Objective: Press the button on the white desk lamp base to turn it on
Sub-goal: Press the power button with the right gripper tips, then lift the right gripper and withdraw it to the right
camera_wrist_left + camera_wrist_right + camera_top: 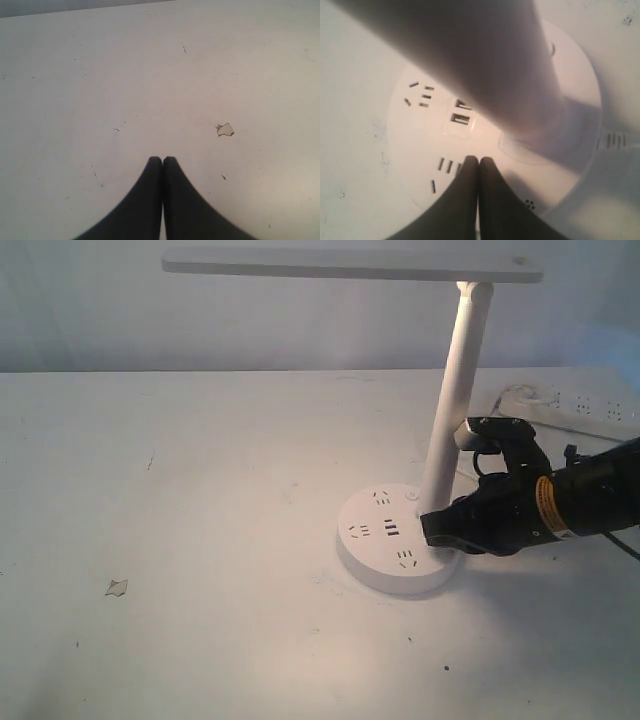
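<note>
The white desk lamp base (pixel 368 554) is a round disc with socket holes and dark USB slots (pixel 389 530); its slim pole (pixel 455 390) carries a flat bar head (pixel 350 265). My right gripper (pixel 428 528) is shut and empty, its tips low over the base's right side beside the foot of the pole. In the right wrist view the shut gripper (pixel 479 160) points across the base (pixel 410 130) next to socket slits. A small round button (pixel 551 48) peeks out past the pole (pixel 485 60); in the exterior view the button (pixel 411 495) lies left of the pole's foot. The left gripper (pixel 162 159) is shut over bare table.
A long white power strip (pixel 570 408) lies at the back right, its cable running toward the lamp. A small chip (pixel 116 587) marks the table (pixel 200 490) at the front left, and the left wrist view shows that chip (pixel 226 130) too. A warm glow lies round the base.
</note>
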`<action>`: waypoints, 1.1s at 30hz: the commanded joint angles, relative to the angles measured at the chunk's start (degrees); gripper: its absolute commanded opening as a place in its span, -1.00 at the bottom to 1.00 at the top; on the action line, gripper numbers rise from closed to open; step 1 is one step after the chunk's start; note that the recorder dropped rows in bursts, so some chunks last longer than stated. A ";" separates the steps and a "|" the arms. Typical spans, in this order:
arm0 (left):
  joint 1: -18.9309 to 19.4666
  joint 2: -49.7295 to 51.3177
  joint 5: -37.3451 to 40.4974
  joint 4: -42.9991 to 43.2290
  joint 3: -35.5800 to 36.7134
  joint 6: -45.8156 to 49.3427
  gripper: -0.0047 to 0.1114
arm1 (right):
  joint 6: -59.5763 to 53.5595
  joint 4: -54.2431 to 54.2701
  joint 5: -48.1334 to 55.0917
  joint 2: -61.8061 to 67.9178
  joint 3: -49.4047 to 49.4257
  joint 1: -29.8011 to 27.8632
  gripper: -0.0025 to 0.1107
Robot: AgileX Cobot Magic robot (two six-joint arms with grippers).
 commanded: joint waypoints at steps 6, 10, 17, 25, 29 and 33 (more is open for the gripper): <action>-0.45 -0.18 -0.11 -0.26 0.11 0.00 -0.92 | 2.53 -0.87 -0.37 -7.58 0.10 -0.03 -0.96; -0.45 -0.18 -0.11 -0.26 0.11 0.00 -0.92 | 4.10 -0.87 -0.37 -14.68 2.35 -0.03 -0.96; -0.45 -0.18 -0.11 -0.26 0.11 0.00 -0.92 | 4.10 -0.87 -1.06 -32.57 10.00 -0.03 -0.96; -0.45 -0.18 -0.11 -0.26 0.11 0.00 -0.92 | 5.94 -0.87 -3.38 -57.67 15.95 -0.03 -0.96; -0.45 -0.18 -0.11 -0.26 0.11 0.00 -0.92 | 5.94 -0.87 -3.38 -67.49 15.95 -0.03 -0.96; -0.45 -0.18 -0.11 -0.26 0.11 0.00 -0.92 | 5.64 -0.87 -4.02 -75.86 15.95 -0.03 -0.96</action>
